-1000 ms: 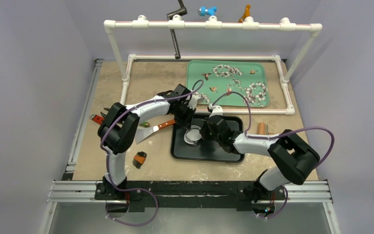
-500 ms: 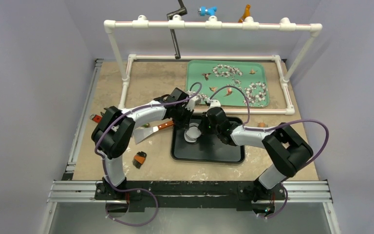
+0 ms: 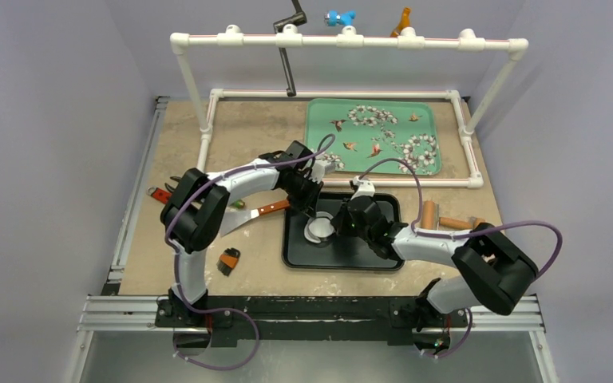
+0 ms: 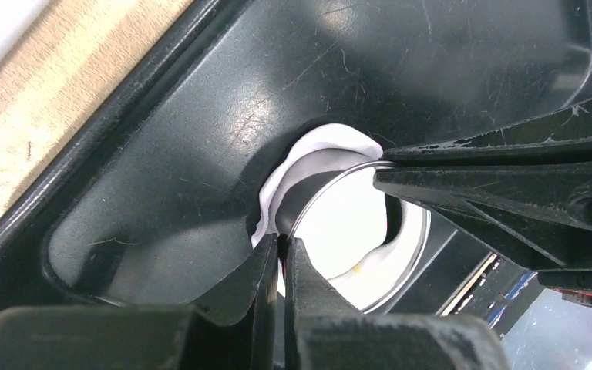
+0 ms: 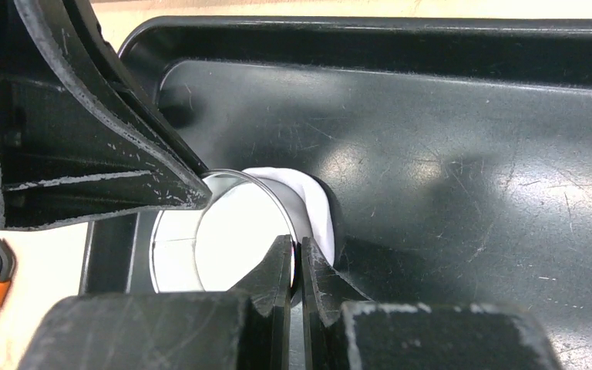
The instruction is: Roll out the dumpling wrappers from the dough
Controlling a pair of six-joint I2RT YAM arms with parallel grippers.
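Both claws meet on one metal ring cutter [image 4: 308, 196], which sits in the upper left part of the black tray [image 3: 367, 251], near the middle of the overhead view. The left gripper [image 4: 283, 250] has its fingers pressed together on the ring's thin rim. The right gripper [image 5: 297, 250] is pinched on the ring wall about a quarter of the way round, so neither claw is free. The step in hand looks like cutting a round from the dough, or freeing it. The dumpling wrapper [image 5: 216, 239] shows as a flat white disc inside the ring, and a curved white scrap [image 4: 316, 142] bulges out past the ring's far side. To do this well, the two arms should move the ring as one and keep it level, pressing straight down. A small twist would sever the edge fully, and a straight lift would keep the thin disc from tearing or riding up with the metal. The soft dough will likely cling to the rim, so a slow peel is safer than a jerk. Uneven pull from the two claws could bend or tip the ring. By count there are two grippers, one ring cutter, one wrapper in sight, one scrap strip and one black tray. One teal flowered tray [image 3: 323, 116] sits above it in the frame, and one bench scraper [image 3: 247, 214] lies left of the black tray.
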